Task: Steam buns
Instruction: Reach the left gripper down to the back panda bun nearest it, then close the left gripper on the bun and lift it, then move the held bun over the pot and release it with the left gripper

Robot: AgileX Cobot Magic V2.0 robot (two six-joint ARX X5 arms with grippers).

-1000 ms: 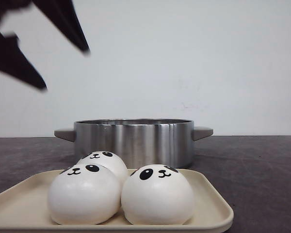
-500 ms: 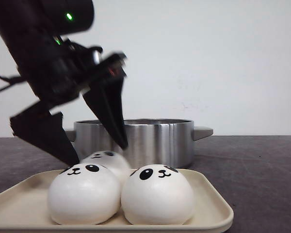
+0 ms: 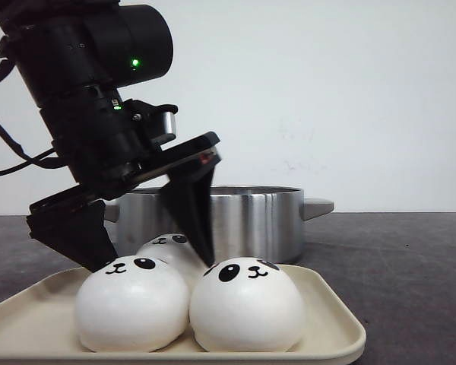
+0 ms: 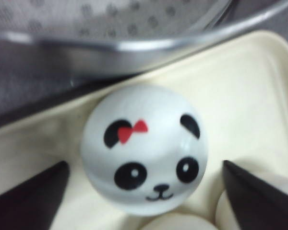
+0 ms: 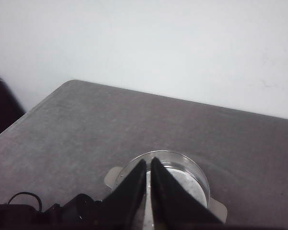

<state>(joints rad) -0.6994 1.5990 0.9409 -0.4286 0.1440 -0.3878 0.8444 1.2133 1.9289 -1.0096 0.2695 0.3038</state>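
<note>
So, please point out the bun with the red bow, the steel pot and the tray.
bun with the red bow (image 4: 144,148), left wrist view, middle of its face.
steel pot (image 3: 251,220), front view, its side wall.
tray (image 3: 330,308), front view, bare right rim.

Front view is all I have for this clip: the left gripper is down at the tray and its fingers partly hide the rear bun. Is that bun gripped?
Observer: No. In the left wrist view the rear bun sits between the spread fingers, with tray showing on both sides of it.
Operator: Is anything different about that bun?
Observer: Yes, it has a small red bow by one ear, which the other views don't show.
Operator: I can't see the right gripper at all. Where is it?
Observer: The right gripper is shut and held high, looking down on the pot, with nothing in it.
</note>
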